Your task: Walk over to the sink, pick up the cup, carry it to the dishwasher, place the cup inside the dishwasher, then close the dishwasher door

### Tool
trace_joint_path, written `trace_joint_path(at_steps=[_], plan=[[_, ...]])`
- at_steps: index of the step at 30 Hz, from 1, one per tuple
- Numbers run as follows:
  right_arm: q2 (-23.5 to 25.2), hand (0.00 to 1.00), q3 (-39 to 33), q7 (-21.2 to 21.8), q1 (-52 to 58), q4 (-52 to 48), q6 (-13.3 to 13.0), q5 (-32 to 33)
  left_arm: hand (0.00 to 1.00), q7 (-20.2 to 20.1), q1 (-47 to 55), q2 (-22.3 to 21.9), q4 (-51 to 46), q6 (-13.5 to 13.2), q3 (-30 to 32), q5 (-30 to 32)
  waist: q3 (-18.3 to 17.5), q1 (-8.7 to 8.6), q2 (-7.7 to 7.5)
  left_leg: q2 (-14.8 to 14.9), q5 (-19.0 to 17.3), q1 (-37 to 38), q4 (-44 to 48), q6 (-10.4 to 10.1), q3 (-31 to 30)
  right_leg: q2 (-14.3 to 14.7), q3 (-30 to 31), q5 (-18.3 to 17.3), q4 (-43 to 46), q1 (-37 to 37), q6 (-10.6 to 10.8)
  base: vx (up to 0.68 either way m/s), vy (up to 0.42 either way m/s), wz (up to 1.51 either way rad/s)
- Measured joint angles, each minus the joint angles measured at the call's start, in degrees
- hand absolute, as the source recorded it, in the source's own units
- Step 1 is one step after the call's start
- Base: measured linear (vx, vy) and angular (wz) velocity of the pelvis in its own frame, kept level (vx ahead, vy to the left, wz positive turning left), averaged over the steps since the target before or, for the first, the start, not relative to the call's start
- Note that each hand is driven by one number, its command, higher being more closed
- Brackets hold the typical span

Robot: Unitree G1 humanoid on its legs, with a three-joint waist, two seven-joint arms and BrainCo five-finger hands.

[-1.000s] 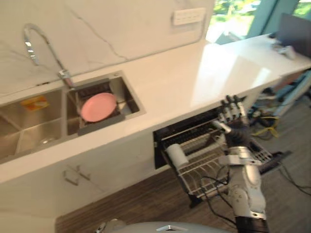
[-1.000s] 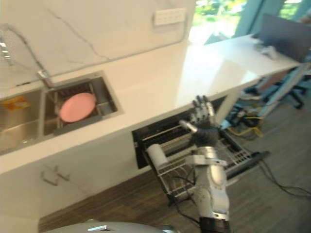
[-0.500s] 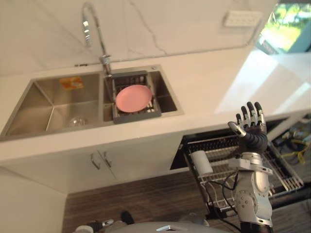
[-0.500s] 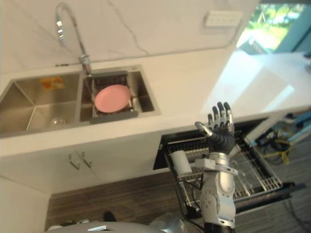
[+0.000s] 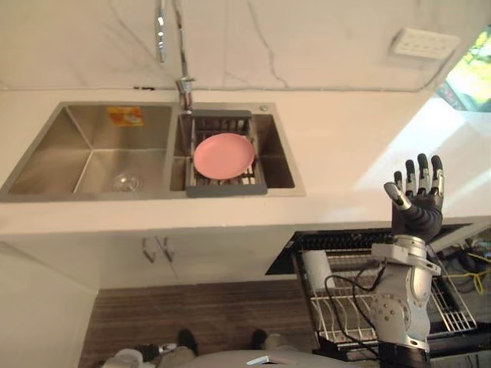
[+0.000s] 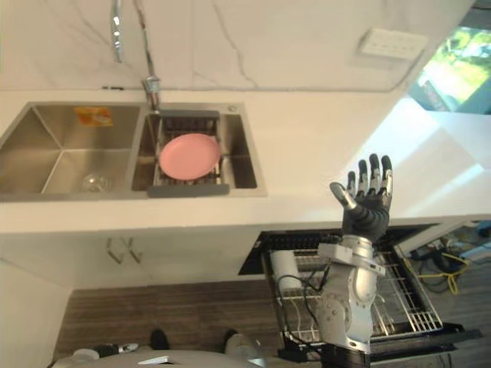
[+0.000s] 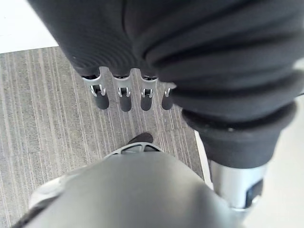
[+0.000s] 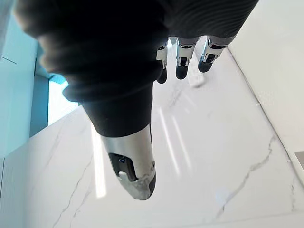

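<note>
Cup [image 5: 314,268], a smooth white cylinder, is seen resting in the wire rack [image 5: 341,322] of the open dishwasher [image 5: 360,239], below the marble-white table [image 5: 337,146]. It is judged light, stiff and slippery, best taken round its wall. The right hand [image 5: 418,205] is raised, fingers straight and spread, empty. The left hand [image 7: 126,97] hangs straight-fingered, empty.

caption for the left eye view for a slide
Right hand raised open above the pulled-out dishwasher rack, cup already inside
</note>
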Motion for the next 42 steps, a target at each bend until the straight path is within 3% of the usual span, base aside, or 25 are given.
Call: trace_joint_path(at_steps=[2,3,8,13,16,18,23,24,26,27,30,33,37,40,41,42], plan=[[0.1,0.0,-0.14,0.66,0.03,0.0,0.43,0.0,0.0,-0.55,0.0,0.09,0.0,0.2,-0.02,-0.25,-0.17,-0.44,-0.03,0.03,-0.25,-0.05,0.0,0.04,0.92,0.21,0.93,0.8,-1.1,0.11,0.05,0.05,0.009,-0.24],[0.37,0.0,0.18,4.55,1.32,0.03,2.16,-0.02,0.0,-4.46,2.24,1.37,0.13,0.54,0.03,-1.94,-4.21,-2.07,-2.06,-1.62,-0.49,-0.45,-0.06,1.06,2.0,-0.89,3.02,3.3,-4.08,0.38,0.51,0.01,0.006,-0.06],[0.37,0.0,0.22,4.55,1.31,0.04,2.16,-0.02,0.0,-4.46,2.26,1.38,0.19,0.54,0.04,-1.95,-4.22,-1.99,-2.07,-1.62,-0.48,-0.45,-0.06,1.05,2.0,-0.97,2.97,3.28,-3.84,0.3,0.52,0.0,0.0,0.0],[0.44,0.0,2.18,4.14,1.98,0.59,2.24,1.5,0.0,-3.98,2.21,1.7,1.27,2.16,0.19,-6.96,-4.05,-1.79,-2.21,-1.84,-0.2,-0.57,-0.03,1.13,0.18,-1.73,0.62,2.78,-2.09,0.58,0.6,0.01,0.002,0.18],[0.87,0.0,2.91,1.26,2.37,0.58,2.47,1.52,0.0,-1.31,2.43,1.57,1.51,4.14,2.58,-11.4,-3.43,-0.89,-2.5,-1.83,-0.13,-0.52,-0.03,1.29,-2.3,-1.73,-2.05,2.58,-3.07,2.98,0.61,-0.01,0.0,0.45],[0.83,0.0,2.87,-2.36,2.18,0.41,3.66,0.53,0.0,1.09,3.61,0.58,1.77,5.38,7.36,-16.39,-3.2,0.9,-2.14,-1.54,-0.06,-0.51,-0.02,1.18,-2.82,-1.5,-3.45,2.35,-4.11,4.19,0.72,0.0,-0.003,0.31],[1.01,0.0,2.96,-9.05,2.16,0.0,7.01,-2.21,0.0,7.0,7.39,-1.46,2.15,5.72,14.28,-31.23,-2.9,2.14,-1.48,-1.14,-0.11,-2.31,1.1,1.16,-1.88,-1.5,-5.2,1.5,-3.82,3.64,0.78,0.02,0.0,0.28],[1.65,0.0,3.11,-9.11,2.17,-0.11,7.13,-2.24,0.0,7.32,7.49,-2.03,2.74,5.66,15.74,-32.01,-2.02,2.16,-1.12,-0.16,-2.36,-5.51,6.54,1.28,-1.99,-1.52,-5.36,1.48,-3.47,3.27,0.8,0.05,-0.003,0.19],[2.06,0.0,4.33,-9.54,2.16,-0.66,7.14,-2.89,0.0,7.27,7.4,-3.38,2.72,5.59,16.91,-31.91,-0.34,2.76,0.06,2.23,-7.1,-9.55,16.52,0.59,-2.47,-1.37,-5.63,1.37,-2.48,3.33,0.87,0.01,0.036,0.12],[2.1,0.0,5.54,-9.84,2.18,-1.03,7.14,-3.63,0.0,7.35,7.37,-4.08,2.6,4.79,17.6,-31.52,0.77,2.97,1.66,2.64,-8.32,-10.28,19.06,0.14,-3.65,-1.4,-5.94,1.22,-2.28,3.95,1.04,-0.01,0.083,0.14],[2.05,0.0,7.12,-10.97,2.01,-2.44,7.27,-3.78,0.0,6.48,7.61,-5.54,1.61,3.51,18.41,-30.32,1.81,3.05,2.76,1.16,-6.95,-9.53,16.61,0.12,-3.98,-2.64,-6.41,1.18,-2.24,3.92,1.27,0.0,0.046,0.16],[1.92,0.0,7.01,-11.76,0.04,-2.36,7.03,-5.86,0.0,3.87,8.75,-5.96,1.61,2.55,18.62,-29.59,2.08,2.89,2.97,-0.35,-6.14,-7.75,13.71,0.03,-3.74,-3.51,-6.3,1.51,-3.09,3.99,1.75,0.01,0.043,-0.03],[1.83,0.0,5.87,-13.76,-1.48,-2.57,3.97,-10.12,0.0,1.9,9.33,-6.26,3.0,1.98,18.59,-29.43,1.9,2.03,2.89,-4.04,-3.85,-3.32,4.75,0.18,-1.8,-5.31,-4.97,2.69,-5.57,4.28,2.97,0.04,0.095,-0.21],[1.86,0.0,4.07,-14.18,-1.12,-2.57,3.85,-9.75,0.0,0.97,9.02,-6.16,3.9,1.48,18.1,-28.68,1.8,1.56,2.93,-5.69,-4.35,-3.44,4.53,0.74,-1.46,-8.2,-5.0,0.4,0.22,0.95,4.06,0.08,0.114,-0.15],[1.86,0.0,3.97,-14.84,-0.7,-2.57,3.34,-10.24,0.0,-0.28,8.7,-5.91,4.55,0.68,17.74,-26.54,1.69,1.11,2.71,-6.87,-4.8,-3.23,4.14,1.34,-1.42,-10.36,-5.04,-1.67,4.91,-1.07,3.72,0.12,0.102,-0.12],[1.93,0.0,4.05,-15.94,-0.65,-2.57,3.24,-10.64,0.0,-0.74,8.3,-5.37,4.84,0.31,16.92,-25.08,1.83,0.98,2.38,-8.05,-5.05,-2.55,3.55,1.73,-1.32,-12.9,-4.88,-4.45,14.46,-4.39,0.34,0.13,0.088,-0.09]])
